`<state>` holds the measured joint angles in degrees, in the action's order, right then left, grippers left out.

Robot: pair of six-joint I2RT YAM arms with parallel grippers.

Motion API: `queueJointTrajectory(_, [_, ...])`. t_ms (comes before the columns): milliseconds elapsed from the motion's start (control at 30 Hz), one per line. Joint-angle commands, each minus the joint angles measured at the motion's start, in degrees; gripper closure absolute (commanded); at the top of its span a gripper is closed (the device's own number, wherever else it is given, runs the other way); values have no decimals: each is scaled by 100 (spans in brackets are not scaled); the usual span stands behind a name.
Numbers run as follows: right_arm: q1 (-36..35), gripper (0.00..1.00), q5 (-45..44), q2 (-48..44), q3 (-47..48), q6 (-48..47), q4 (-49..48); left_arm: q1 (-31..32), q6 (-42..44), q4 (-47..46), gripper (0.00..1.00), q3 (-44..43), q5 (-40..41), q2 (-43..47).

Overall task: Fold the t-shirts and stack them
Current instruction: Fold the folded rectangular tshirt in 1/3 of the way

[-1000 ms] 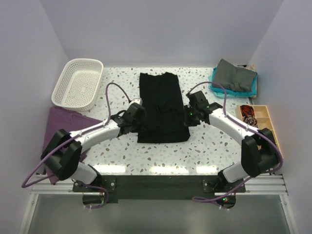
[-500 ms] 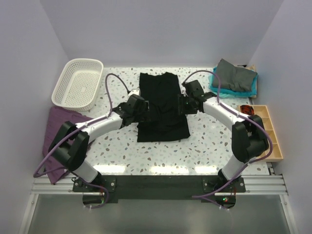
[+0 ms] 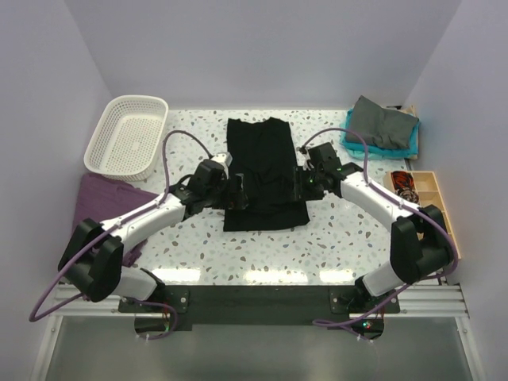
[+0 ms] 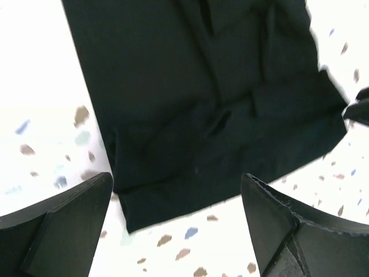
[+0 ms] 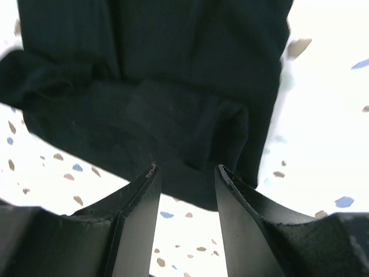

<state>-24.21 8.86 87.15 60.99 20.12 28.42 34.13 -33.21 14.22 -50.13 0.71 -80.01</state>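
Change over the last second: both pairs of fingers were pinched at the side edges of the black t-shirt (image 3: 262,159) near its near end. They have now let go and are still near the edges. The left fingers (image 4: 63,219) stand spread wide with nothing between them, and the shirt's near-left corner lies flat on the bench (image 3: 341,230) beneath the gap. The right fingers (image 5: 135,225) are parted more narrowly, also holding nothing, and hang just above the near-right corner. The shirt lies mid-bench as a long narrow strip, its near third rumpled and a shade wider than the rest. From above its outline looks almost the same as a second ago. The dark cloth hides the layer edges, so I cannot say with confidence that the last tuck added anything. Reading: the release probably closes a side-tidying step, and the end-to-end fold is not yet made. The shirt is not yet stacked: the dark grey tee (image 3: 382,123) sits on the teal tee (image 3: 406,145) at the far right corner, well apart from it. Pose: the left arm (image 3: 159,210) reaches diagonally in from the near left, its wrist low at the shirt's left edge. The right arm (image 3: 373,194) mirrors it with the elbow out to the right, its wrist at the right edge and slightly farther up the strip.
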Motion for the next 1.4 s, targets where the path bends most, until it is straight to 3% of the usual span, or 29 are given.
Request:
queueJointTrajectory(0, [-58, 54, 414, -243, -219, 168, -47, -29, 87, -103, 4, 345, -844, 38])
queueJointTrajectory(433, [-137, 55, 538, 29, -281, 282, -188, -29, 52, -410, 6, 478, -1099, -428])
queueJointTrajectory(833, [-128, 55, 371, 688, 97, 159, -346, -29, 148, -543, 6, -277, -722, -1086])
queueJointTrajectory(1100, [-128, 54, 2, 1251, 835, -87, -197, -38, 499, -350, 6, -1164, -335, -1579])
queueJointTrajectory(1367, [-58, 54, -481, 2015, 1835, -350, -118, -126, 728, -332, 5, -1526, 192, -2124])
